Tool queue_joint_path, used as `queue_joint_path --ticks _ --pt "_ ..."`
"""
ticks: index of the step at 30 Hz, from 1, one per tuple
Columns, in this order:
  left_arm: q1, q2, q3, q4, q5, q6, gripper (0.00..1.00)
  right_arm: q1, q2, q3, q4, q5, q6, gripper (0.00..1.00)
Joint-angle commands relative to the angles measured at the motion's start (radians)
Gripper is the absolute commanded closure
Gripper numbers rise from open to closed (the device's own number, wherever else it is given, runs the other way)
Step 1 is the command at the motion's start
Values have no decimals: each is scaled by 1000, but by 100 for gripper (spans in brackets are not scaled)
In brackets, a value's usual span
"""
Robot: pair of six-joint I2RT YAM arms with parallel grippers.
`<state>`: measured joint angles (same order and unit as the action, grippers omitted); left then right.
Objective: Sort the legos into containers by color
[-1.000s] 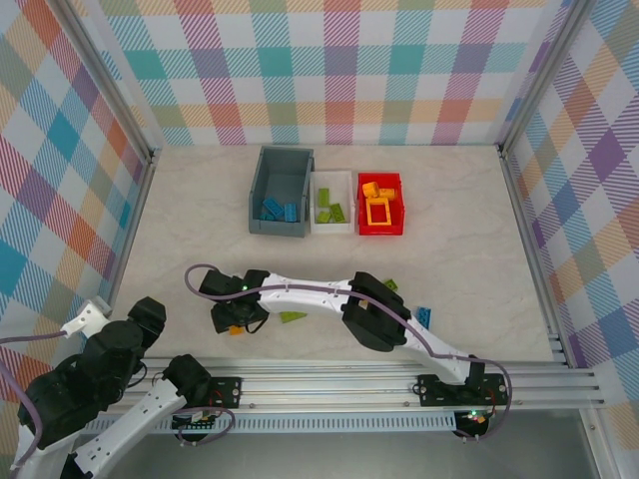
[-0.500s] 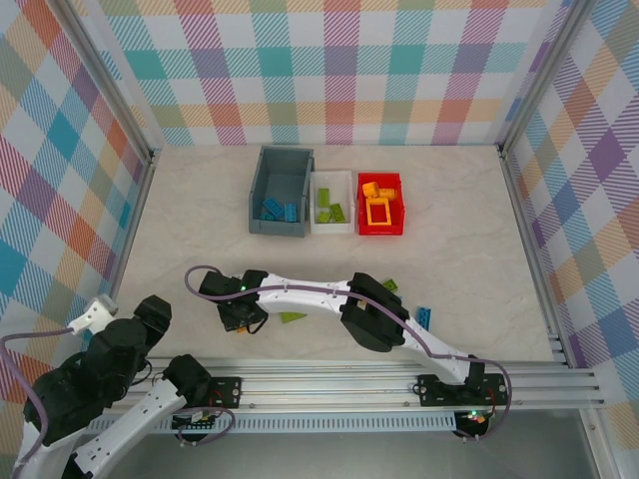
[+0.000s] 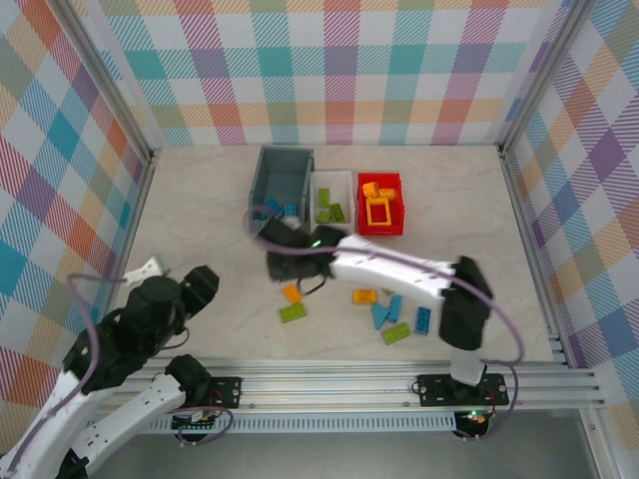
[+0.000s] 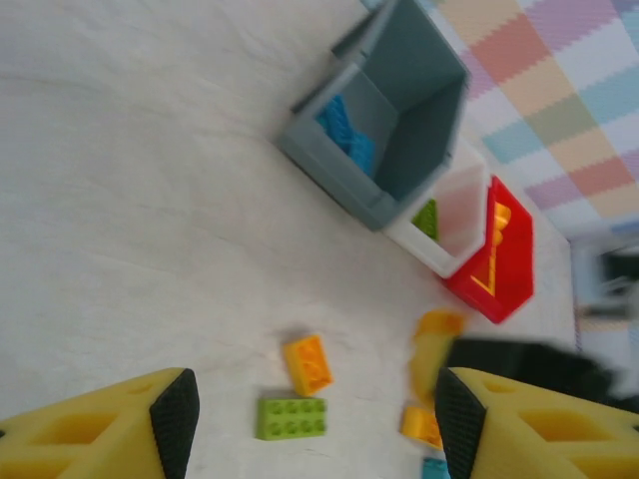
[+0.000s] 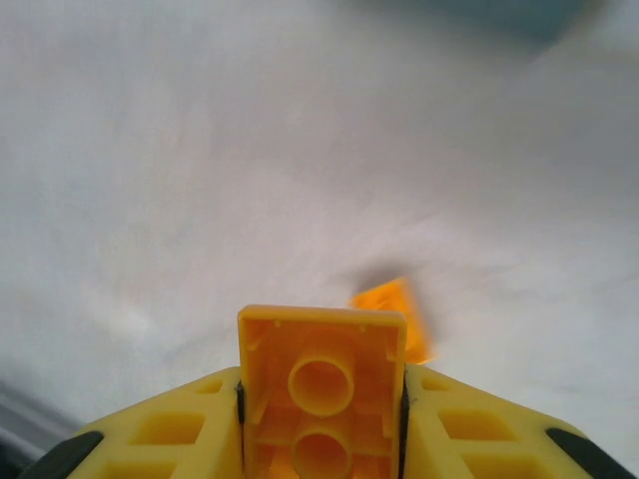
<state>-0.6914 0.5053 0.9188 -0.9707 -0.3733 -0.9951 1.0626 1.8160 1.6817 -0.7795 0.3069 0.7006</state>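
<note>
Right end effector pinches an orange brick by its sides; a shallow grip could drop it short of the red bin beyond.

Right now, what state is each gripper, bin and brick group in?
Left gripper: open, empty.
Right gripper: shut on an orange brick.
Grey-blue bin: upright, blue bricks inside.
White bin: upright, green bricks inside.
Red bin: upright, orange bricks inside.
Loose bricks: lying on the table, unsorted.
</note>
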Motion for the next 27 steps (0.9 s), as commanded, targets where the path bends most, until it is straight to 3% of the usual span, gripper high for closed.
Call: queue_joint_path --ticks 1,5,12,23,27 --pt "1 147 6 263 161 60 35 -157 -96 -67 -55 56 -89 64" --pt "-14 359 26 446 264 78 35 -349 -114 -71 -84 59 -178 63" --pt "-131 680 133 566 266 119 36 -564 90 113 -121 124 -295 64" --pt "-206 934 272 598 261 161 36 -670 474 535 -242 152 -348 63" --pt "-212 975 302 572 259 169 36 -679 549 626 -267 158 -373 54"
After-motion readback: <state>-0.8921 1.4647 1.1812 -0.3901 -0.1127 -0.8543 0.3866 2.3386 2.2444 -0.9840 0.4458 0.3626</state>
